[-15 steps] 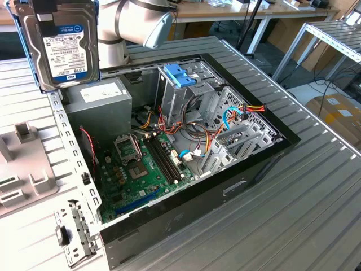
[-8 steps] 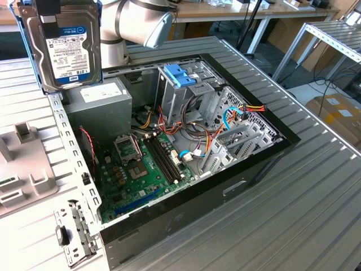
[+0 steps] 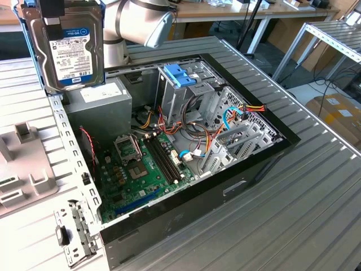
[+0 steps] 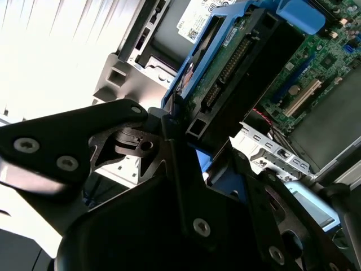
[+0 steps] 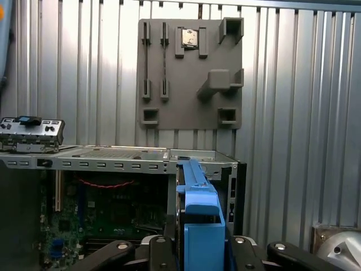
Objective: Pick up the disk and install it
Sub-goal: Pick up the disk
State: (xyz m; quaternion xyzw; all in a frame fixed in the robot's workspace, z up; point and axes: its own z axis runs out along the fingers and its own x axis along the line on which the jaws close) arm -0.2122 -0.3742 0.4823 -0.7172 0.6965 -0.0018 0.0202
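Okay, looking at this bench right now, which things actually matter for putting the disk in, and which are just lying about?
Part of the job:
- disk, held up over the case in the gripper
- drive cage with blue clips
- open computer case

Just lying about:
- power supply
- grey fixture plate
- cardboard box

Bright, even light fills the exterior view. In the second wrist view the surface (image 4: 48,59) glares white behind the dark, shadowed claw (image 4: 194,135).
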